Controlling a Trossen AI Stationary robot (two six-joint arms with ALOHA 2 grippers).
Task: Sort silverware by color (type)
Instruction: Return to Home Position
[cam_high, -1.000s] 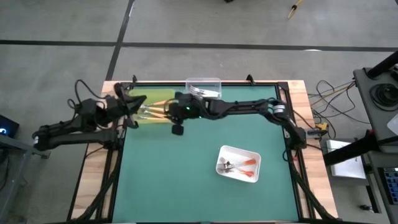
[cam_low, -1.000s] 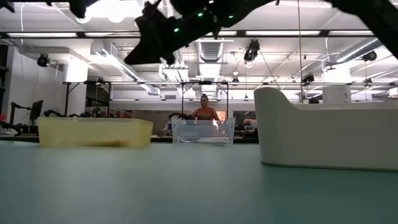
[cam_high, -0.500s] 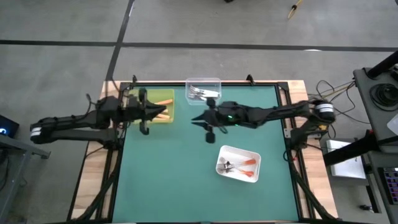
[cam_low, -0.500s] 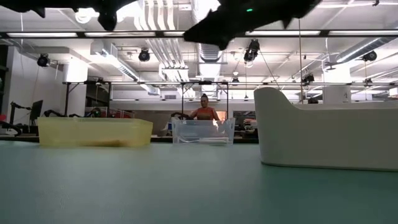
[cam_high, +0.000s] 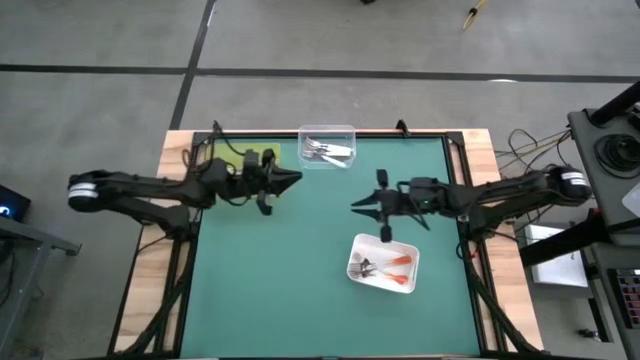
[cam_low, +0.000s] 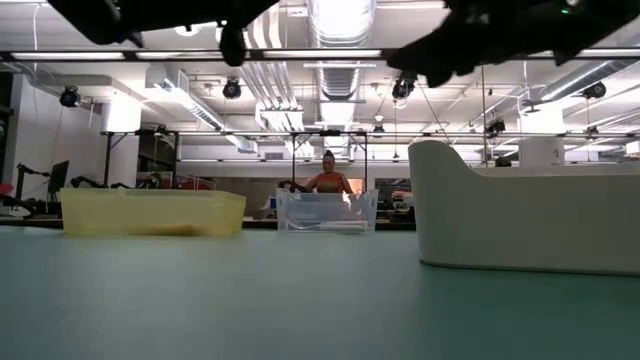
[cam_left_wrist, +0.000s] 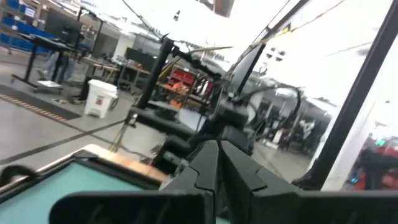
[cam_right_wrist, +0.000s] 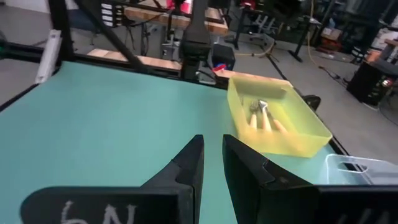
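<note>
The silverware lies sorted in three trays. Tan-handled forks (cam_right_wrist: 262, 116) lie in the yellow tray (cam_right_wrist: 309, 138) at the far left, white-handled forks (cam_high: 325, 150) in the clear tray (cam_high: 327, 131) at the far edge, and red-orange-handled forks (cam_high: 398, 263) in the white tray (cam_high: 375, 242) right of centre. My left gripper (cam_high: 296, 178) is shut and holds nothing; it hovers just right of the yellow tray (cam_high: 268, 155). My right gripper (cam_high: 357, 205) hovers over the mat beyond the white tray's far side. A narrow gap shows between its fingers (cam_right_wrist: 212, 155), with nothing in it.
The green mat (cam_high: 280, 280) lies bare across the near half and the middle, except for the white tray. In the low view the white tray (cam_low: 530, 215) stands close on the right, with the yellow tray (cam_low: 150, 212) and the clear tray (cam_low: 327, 210) farther back. A person shows in the room behind.
My right gripper has drawn back from over the yellow tray toward the table's right, to above the mat beside the white tray. My left gripper has gone toward the table's right, across the yellow tray, and has rolled as it went.
</note>
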